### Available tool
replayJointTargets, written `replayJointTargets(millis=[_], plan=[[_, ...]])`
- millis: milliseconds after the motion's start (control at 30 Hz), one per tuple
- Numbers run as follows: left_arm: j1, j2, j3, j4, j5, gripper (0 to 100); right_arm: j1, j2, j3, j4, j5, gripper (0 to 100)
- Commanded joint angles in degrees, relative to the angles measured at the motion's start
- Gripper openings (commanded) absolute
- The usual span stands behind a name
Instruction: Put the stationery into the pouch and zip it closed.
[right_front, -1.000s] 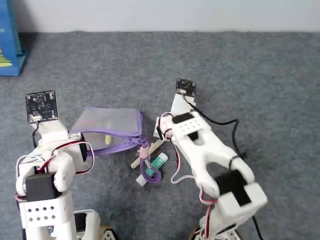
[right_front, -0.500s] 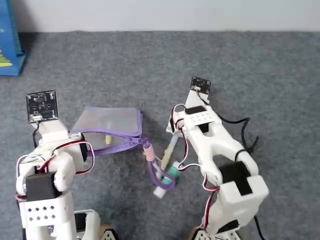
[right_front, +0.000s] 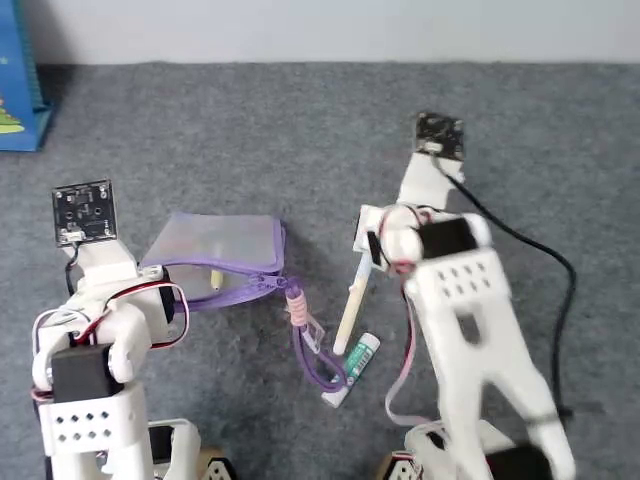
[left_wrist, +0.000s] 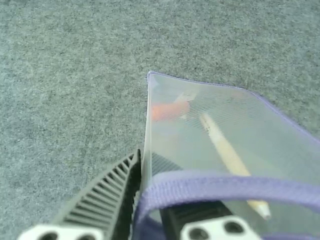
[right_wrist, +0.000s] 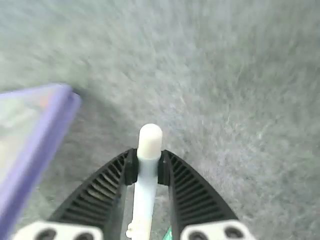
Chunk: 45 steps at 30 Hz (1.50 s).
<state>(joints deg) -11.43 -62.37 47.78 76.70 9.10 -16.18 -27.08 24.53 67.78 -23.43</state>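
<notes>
Pouch (right_front: 215, 250) first: it lies on the grey desk (right_front: 250, 130), translucent with a purple zip edge, and the zip side nearest my arms gapes open. Through its wall I see a pencil (left_wrist: 227, 155) and something orange (left_wrist: 170, 111) that I cannot identify. My left end effector (left_wrist: 150, 185) is clamped on the pouch's corner, with the plastic running between its ribbed fingers; from above, that end effector (right_front: 150, 275) sits at the pouch's end away from the zip pull.

At the other end of the zip hangs a pink pull (right_front: 296, 302). A purple strap (right_front: 318, 362) trails from it across the desk, away from the pouch. Just beyond the strap's loop lies a green-and-white tube (right_front: 362, 355), and its white end (right_front: 335, 397) lies at the loop's far tip.

My right end effector (right_wrist: 148, 157) is closed on a white pen (right_wrist: 149, 142), whose rounded tip pokes out past the fingertips. From above the pen (right_front: 350, 312) slants downward from that end effector (right_front: 372, 250), beside the pull and apart from the pouch. Its lower end is near the tube; I cannot tell whether it touches the desk.

A blue box (right_front: 20, 75) stands well beyond the pouch's far side, at the desk's edge.
</notes>
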Motion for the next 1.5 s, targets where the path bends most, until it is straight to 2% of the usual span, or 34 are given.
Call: replayJointTargets(millis=[0,333,600,833,1033,1133,1467], plan=[[-0.44,0.18,-0.48,-0.79,0.53,1,-2.95,-12.26,-2.46,2.68,3.25,0.8],[-0.44,0.18,-0.48,-0.79,0.53,1,-20.09,-35.21,-2.46,1.36,6.95,0.8],[-0.44,0.18,-0.48,-0.79,0.53,1,-25.89,-38.64,-2.02,-7.08,6.95,0.8],[-0.44,0.18,-0.48,-0.79,0.53,1,-29.41,-43.03,10.37,-29.49,7.12,0.8],[-0.44,0.18,-0.40,-0.79,0.53,1,-29.41,-48.84,24.09,-49.45,10.73,0.8],[-0.35,0.18,-0.40,-0.79,0.53,1,-30.64,-49.36,29.45,-54.99,11.78,0.8],[-0.35,0.18,-0.40,-0.79,0.53,1,-34.24,-49.80,49.41,-70.90,24.97,0.8]])
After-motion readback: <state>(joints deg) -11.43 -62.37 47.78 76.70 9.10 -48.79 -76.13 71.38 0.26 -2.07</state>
